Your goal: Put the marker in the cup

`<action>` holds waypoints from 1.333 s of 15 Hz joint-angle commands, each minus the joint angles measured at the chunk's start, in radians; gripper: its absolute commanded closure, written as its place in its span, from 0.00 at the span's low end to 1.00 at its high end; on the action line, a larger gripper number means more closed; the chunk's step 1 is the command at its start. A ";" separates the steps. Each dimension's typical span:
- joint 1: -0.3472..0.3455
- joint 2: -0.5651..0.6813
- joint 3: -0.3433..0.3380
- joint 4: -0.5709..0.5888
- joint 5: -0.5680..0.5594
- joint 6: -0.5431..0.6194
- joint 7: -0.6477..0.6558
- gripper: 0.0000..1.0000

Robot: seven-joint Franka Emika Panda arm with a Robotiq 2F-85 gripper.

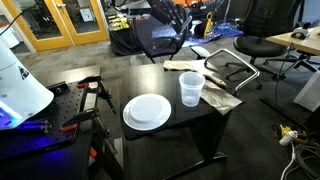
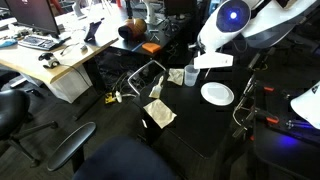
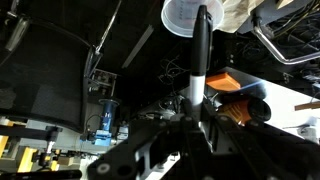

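One thin marker (image 3: 200, 55), light, stiff and likely slippery, is pinched at its near end in my closed claw (image 3: 196, 114), pointing toward the cup (image 3: 188, 15) on the table (image 1: 180, 118), so I grip firmly

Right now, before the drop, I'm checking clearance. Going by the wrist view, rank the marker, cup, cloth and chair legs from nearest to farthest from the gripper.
1. The marker: held in the gripper, pointing straight ahead.
2. The cup: just past the marker's tip.
3. The cloth: behind the cup, toward the view's right.
4. The chair legs: farthest, on the floor at right.
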 commanded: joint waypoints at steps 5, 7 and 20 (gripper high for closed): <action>-0.038 0.073 0.070 0.080 -0.072 -0.192 0.147 0.97; -0.037 0.110 0.076 0.116 -0.098 -0.271 0.197 0.97; -0.041 0.312 0.085 0.238 -0.112 -0.451 0.310 0.97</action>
